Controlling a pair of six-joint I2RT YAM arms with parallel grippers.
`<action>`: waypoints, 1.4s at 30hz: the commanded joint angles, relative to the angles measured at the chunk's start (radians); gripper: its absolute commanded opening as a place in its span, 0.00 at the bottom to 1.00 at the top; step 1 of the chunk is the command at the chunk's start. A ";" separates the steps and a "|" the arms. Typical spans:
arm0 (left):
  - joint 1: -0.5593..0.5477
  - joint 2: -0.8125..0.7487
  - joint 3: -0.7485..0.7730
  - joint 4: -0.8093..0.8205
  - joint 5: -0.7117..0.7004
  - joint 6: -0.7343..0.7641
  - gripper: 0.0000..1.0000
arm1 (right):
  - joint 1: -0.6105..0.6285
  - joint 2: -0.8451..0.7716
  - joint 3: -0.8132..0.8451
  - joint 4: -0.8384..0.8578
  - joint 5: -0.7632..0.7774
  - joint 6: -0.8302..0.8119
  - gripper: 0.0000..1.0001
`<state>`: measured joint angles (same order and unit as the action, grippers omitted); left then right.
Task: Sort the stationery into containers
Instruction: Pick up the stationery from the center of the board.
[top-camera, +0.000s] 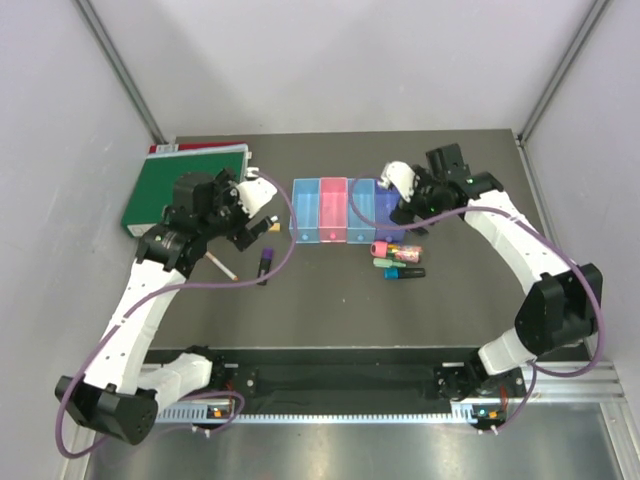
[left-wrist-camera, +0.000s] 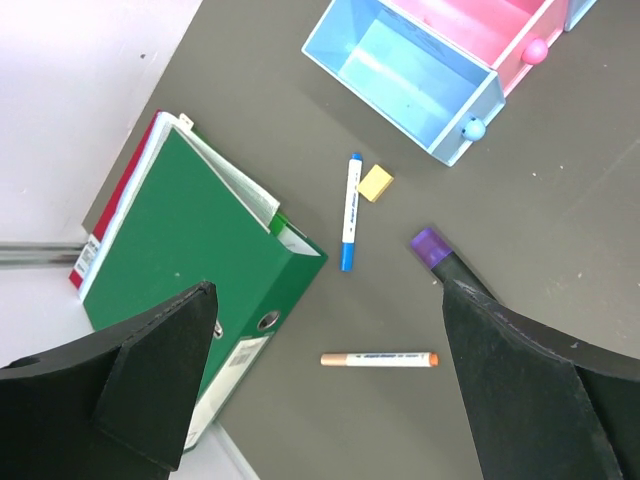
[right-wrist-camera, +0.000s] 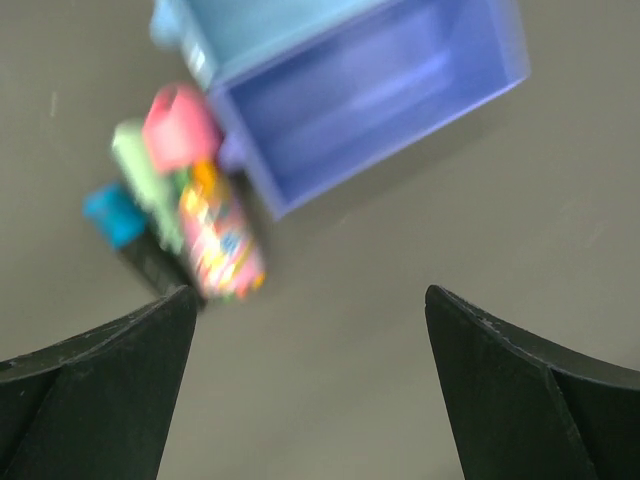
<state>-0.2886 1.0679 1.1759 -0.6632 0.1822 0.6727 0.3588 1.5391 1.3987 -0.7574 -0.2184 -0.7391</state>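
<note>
While the containers (top-camera: 333, 238) I can see into look empty, I judge the sorting barely begun: pens (left-wrist-camera: 350, 212) lie loose to their left, markers (top-camera: 397, 262) cluster near their right end. My left claw (left-wrist-camera: 328, 300) hovers wide over the pens, holding nothing; my right claw (right-wrist-camera: 308, 294) gapes empty near the markers.

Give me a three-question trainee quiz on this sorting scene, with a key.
1. True or false: the left end effector holds a pen.
2. What lies right beside the blue-ended pen? A) scissors B) a yellow block C) a stapler
3. Fill in: the markers cluster next to the ____ bin.
Key: 1 false; 2 B; 3 purple.
</note>
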 joint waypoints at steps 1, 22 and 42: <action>0.002 -0.063 0.016 -0.044 -0.003 0.001 0.99 | -0.027 -0.086 -0.160 -0.083 -0.032 -0.235 0.94; 0.002 -0.048 0.125 -0.150 -0.061 0.036 0.99 | -0.093 0.087 -0.251 0.021 -0.130 -0.385 0.82; 0.000 0.000 0.139 -0.128 -0.064 0.031 0.99 | -0.103 0.219 -0.219 0.081 -0.157 -0.359 0.70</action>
<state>-0.2886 1.0630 1.2800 -0.8169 0.1150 0.7021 0.2657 1.7374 1.1332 -0.7059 -0.3260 -1.0981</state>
